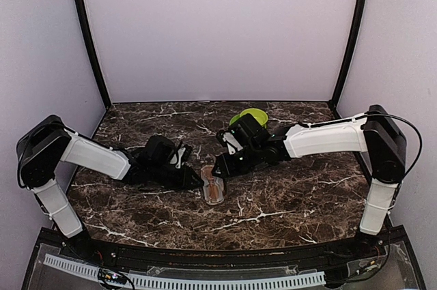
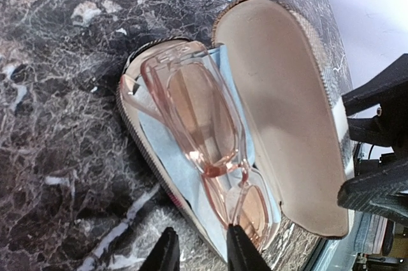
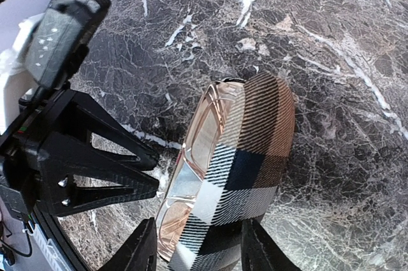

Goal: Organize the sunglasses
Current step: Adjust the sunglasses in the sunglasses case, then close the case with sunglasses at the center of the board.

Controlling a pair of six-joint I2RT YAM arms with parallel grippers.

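An open glasses case (image 1: 214,191) lies on the marble table between my two grippers. In the left wrist view pink sunglasses (image 2: 197,111) lie folded in its base on a blue cloth (image 2: 159,140), and the beige-lined lid (image 2: 280,111) stands open to the right. My left gripper (image 2: 203,252) is open; one finger is over the table and one over the glasses' near end. In the right wrist view the plaid lid (image 3: 255,143) leans over the sunglasses (image 3: 204,131). My right gripper (image 3: 197,252) is open, its fingers on either side of the case's end.
A lime green bowl (image 1: 252,115) stands at the back of the table behind the right wrist. The left gripper (image 1: 193,179) and right gripper (image 1: 220,167) are close together over the case. Black frame posts and pale walls bound the table.
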